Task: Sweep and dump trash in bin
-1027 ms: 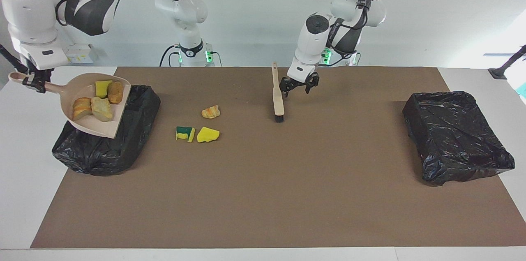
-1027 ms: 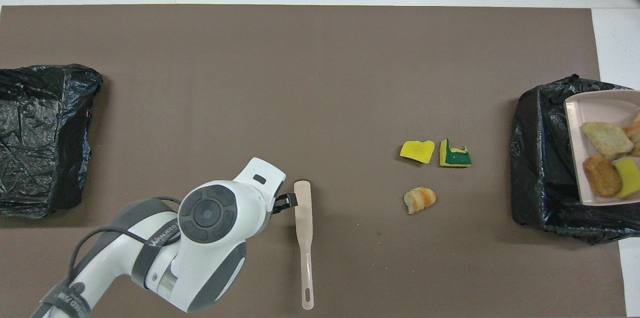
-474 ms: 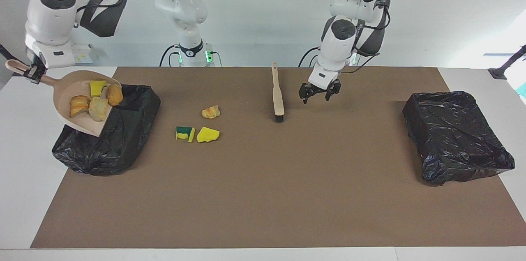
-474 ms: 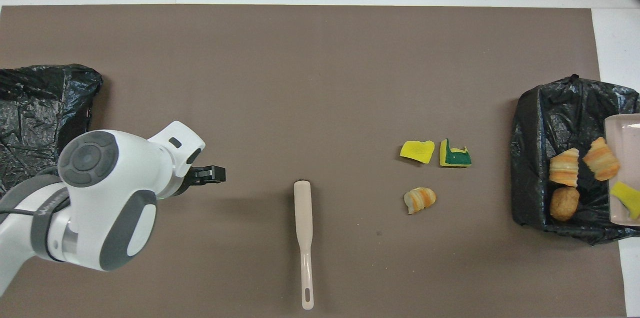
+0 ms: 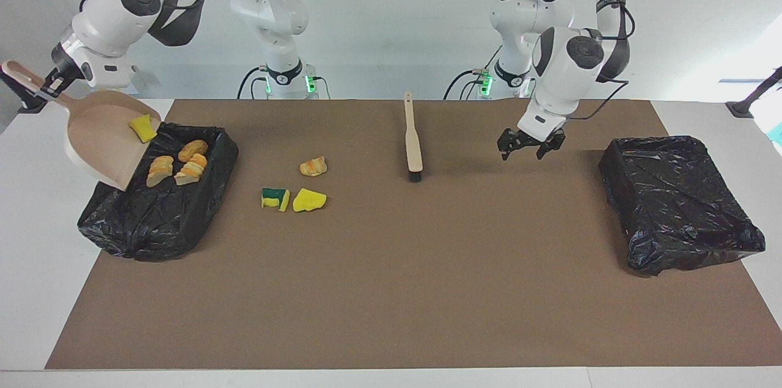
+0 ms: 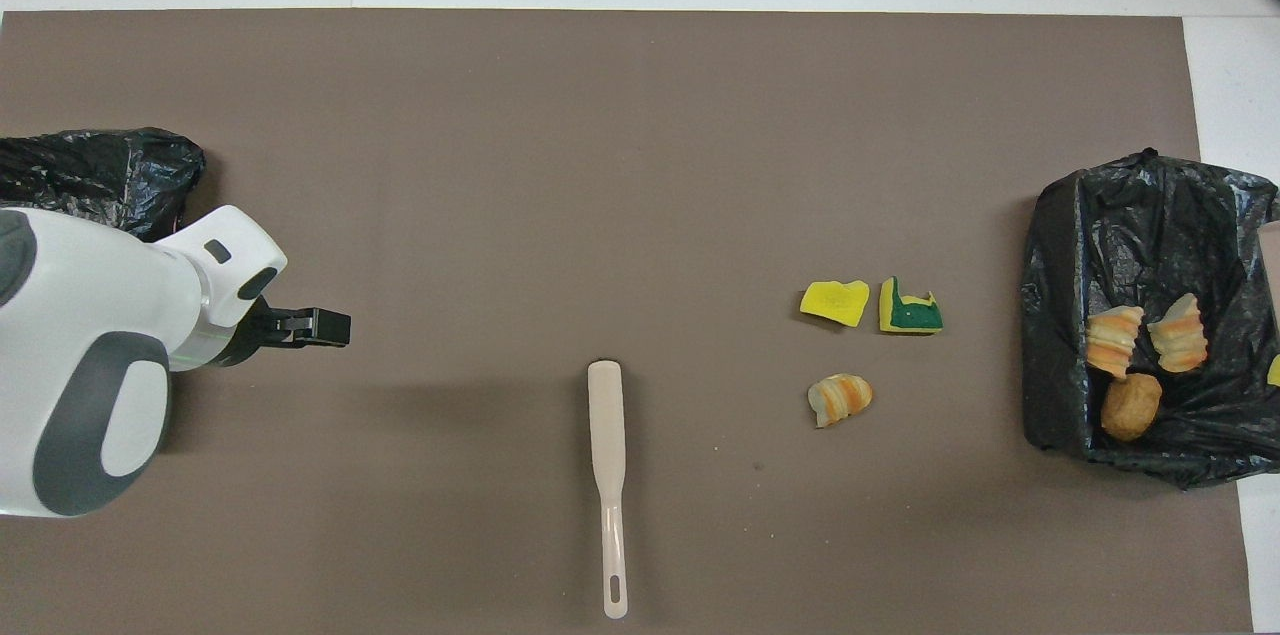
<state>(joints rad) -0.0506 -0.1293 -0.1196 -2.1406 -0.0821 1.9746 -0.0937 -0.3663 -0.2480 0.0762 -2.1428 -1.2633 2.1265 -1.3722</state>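
My right gripper (image 5: 47,85) is shut on the handle of the beige dustpan (image 5: 101,137), which is tilted steeply over the black-lined bin (image 5: 153,223) at the right arm's end of the table. Three bread-like trash pieces (image 5: 177,167) lie in that bin (image 6: 1150,215). One yellow sponge chunk (image 5: 143,128) still clings to the pan's lip. On the mat lie a bread piece (image 5: 313,166), a green-and-yellow sponge (image 5: 275,198) and a yellow chunk (image 5: 309,200). My left gripper (image 5: 529,146) hangs open and empty over the mat, between the brush and the second bin.
The beige brush (image 5: 413,137) lies flat mid-table, bristles pointing away from the robots. A second black-lined bin (image 5: 678,204) sits at the left arm's end. The brown mat (image 5: 391,290) covers most of the table.
The right gripper tipped the dustpan further and three bread pieces slid into the bin. The left gripper moved away from the brush toward the left arm's end of the table.
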